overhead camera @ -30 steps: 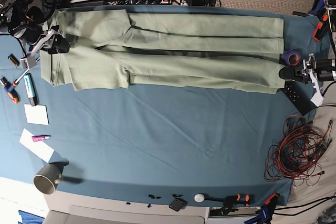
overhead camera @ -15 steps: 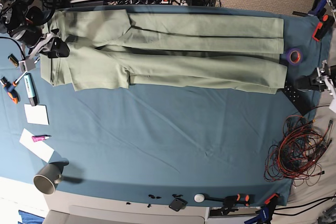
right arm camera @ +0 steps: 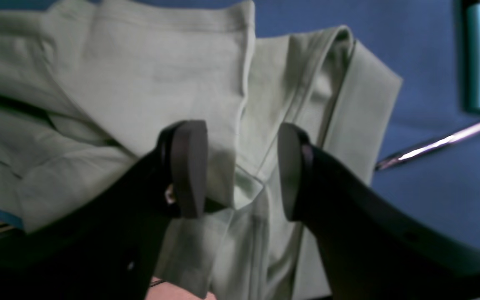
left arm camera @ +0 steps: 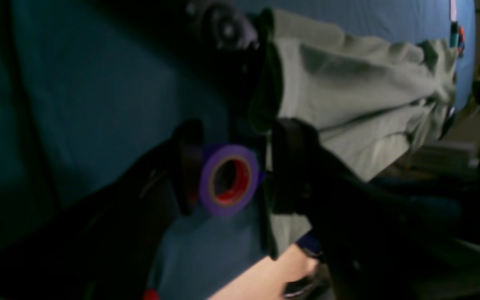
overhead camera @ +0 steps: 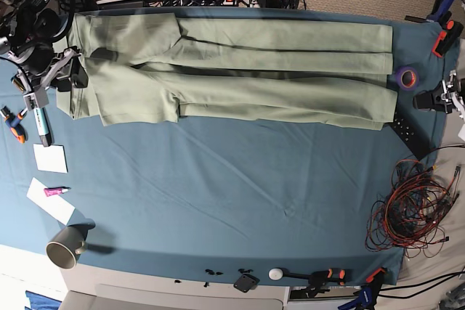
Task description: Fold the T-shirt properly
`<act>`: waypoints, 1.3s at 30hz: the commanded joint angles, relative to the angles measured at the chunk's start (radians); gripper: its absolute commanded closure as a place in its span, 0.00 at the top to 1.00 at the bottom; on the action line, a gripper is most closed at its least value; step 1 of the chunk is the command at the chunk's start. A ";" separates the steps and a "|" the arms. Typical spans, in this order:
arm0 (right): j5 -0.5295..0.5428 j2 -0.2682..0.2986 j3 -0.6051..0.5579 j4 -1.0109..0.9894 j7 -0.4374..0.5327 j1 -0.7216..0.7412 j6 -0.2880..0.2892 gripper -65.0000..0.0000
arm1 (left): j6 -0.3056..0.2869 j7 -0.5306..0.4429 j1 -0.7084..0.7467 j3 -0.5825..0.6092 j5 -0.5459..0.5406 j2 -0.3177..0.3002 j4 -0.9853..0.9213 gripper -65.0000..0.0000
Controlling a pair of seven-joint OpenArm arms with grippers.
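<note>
Base: both arms have backed off the T-shirt (overhead camera: pixel 232 70), long strip lengthwise-folded; left wrist: left gripper (left arm camera: pixel 233 166) released, purple tape roll (left arm camera: pixel 228 179) between jaws, hem beyond; right wrist: right gripper (right arm camera: pixel 242 168) released above collar end—crosswise fold next.

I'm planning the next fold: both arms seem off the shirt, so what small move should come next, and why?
Probably bring both open grippers back onto the shirt's short ends. The right gripper hovers open above the sleeve end; the left gripper is open beside the purple tape roll, just off the hem. Neither holds cloth.
</note>
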 commanded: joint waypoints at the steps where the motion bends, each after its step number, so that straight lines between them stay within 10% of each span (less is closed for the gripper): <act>1: 0.005 0.025 0.011 0.041 0.022 0.008 0.001 0.43 | 0.005 -0.003 -0.010 -0.008 -0.024 -0.044 0.036 0.44; 9: -0.003 0.001 0.010 0.058 0.029 0.006 0.001 0.43 | 0.011 -0.003 0.155 -0.008 -0.024 -0.065 0.357 0.42; 14: -0.003 -0.035 0.010 0.058 0.041 0.006 0.001 0.43 | -0.037 -0.003 0.280 -0.008 -0.024 -0.016 0.602 0.00; 29: -0.003 -0.052 0.010 0.058 0.048 0.006 0.001 0.43 | -0.002 -0.153 0.342 -0.008 0.225 0.073 0.657 0.00; 39: -0.003 -0.052 0.010 0.058 0.052 0.006 0.001 0.43 | 0.151 -0.222 0.343 -0.008 0.421 0.073 0.656 0.00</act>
